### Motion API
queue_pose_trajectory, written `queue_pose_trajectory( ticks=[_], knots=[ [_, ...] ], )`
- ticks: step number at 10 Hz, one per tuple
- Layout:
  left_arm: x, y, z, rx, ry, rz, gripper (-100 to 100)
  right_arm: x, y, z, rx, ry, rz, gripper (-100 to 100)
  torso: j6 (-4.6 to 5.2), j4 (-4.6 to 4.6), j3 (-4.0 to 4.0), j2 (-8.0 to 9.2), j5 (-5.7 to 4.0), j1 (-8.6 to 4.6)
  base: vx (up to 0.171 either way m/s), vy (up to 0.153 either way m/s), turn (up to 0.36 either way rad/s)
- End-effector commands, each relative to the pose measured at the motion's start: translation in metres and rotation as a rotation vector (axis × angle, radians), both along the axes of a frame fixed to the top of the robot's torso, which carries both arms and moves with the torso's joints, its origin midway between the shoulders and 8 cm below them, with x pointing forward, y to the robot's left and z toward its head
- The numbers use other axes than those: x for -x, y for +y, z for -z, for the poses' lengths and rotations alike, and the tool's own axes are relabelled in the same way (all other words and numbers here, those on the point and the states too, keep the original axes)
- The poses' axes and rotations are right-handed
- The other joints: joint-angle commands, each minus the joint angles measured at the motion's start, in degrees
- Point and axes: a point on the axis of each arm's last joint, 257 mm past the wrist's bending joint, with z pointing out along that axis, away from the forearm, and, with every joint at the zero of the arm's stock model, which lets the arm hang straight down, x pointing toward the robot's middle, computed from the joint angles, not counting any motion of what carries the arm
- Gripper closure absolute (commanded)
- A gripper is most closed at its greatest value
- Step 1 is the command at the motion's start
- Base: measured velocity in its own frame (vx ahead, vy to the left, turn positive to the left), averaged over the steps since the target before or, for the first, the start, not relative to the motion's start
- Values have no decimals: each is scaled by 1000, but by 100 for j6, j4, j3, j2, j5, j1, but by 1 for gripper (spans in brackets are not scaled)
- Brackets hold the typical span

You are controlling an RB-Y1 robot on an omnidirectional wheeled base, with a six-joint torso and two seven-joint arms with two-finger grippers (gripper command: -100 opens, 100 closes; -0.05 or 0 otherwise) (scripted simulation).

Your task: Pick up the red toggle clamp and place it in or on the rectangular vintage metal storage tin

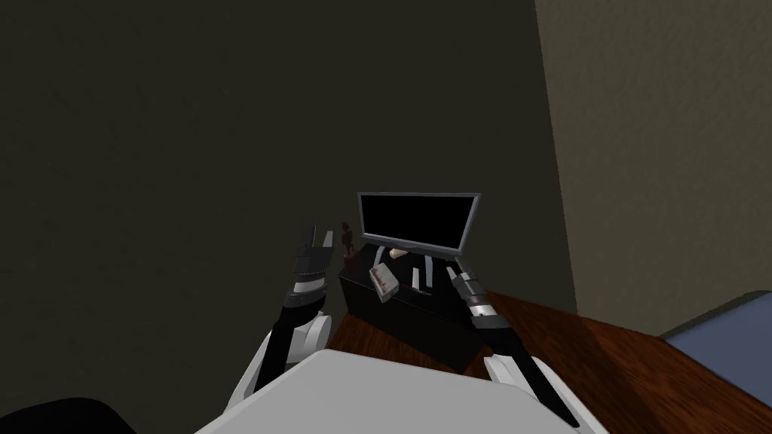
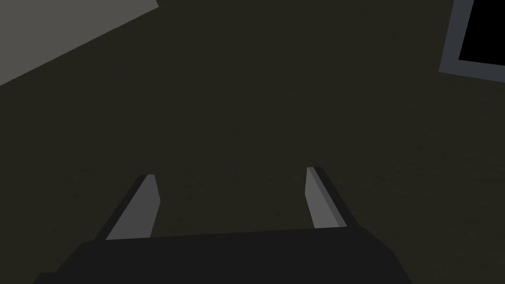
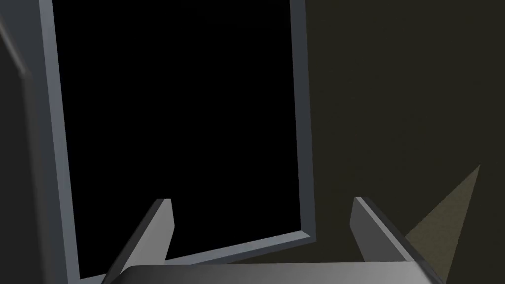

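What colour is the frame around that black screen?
Bluish grey; the frame shows best in the right wrist view.

No text, label, brand, number or sign can be read anywhere.

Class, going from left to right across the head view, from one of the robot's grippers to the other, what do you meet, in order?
In order: left gripper, jaws open → red toggle clamp → rectangular tin → right gripper, jaws open.
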Motion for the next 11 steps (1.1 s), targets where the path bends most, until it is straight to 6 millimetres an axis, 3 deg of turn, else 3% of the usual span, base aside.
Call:
queue_pose_trajectory(
  ticks=[1, 5, 8, 10, 11],
  knots=[
    [0, 0, 0, 0, 0, 0, 0, -7, 10, 25, 58, 56, -34, -100, 0, 0, 0, 0, 0, 0, 41, -6, 388],
    [0, 0, 0, 0, 0, 0, 0, -13, 22, 83, 212, 172, -96, -100, 5, -1, -2, -3, 0, -1, 40, -16, 283],
    [0, 0, 0, 0, 0, 0, 0, -13, 19, 113, 277, 229, -109, -100, 0, 0, -1, -1, 1, 3, 27, -9, 186],
    [0, 0, 0, 0, 0, 0, 0, -9, 19, 152, 415, 295, -147, -100, 2, 0, 0, 0, 2, 5, 35, -4, 301],
    [0, 0, 0, 0, 0, 0, 0, -9, 15, 159, 418, 310, -143, -100, 2, -1, -3, -5, 1, 4, 38, -17, 157]
  ],
)
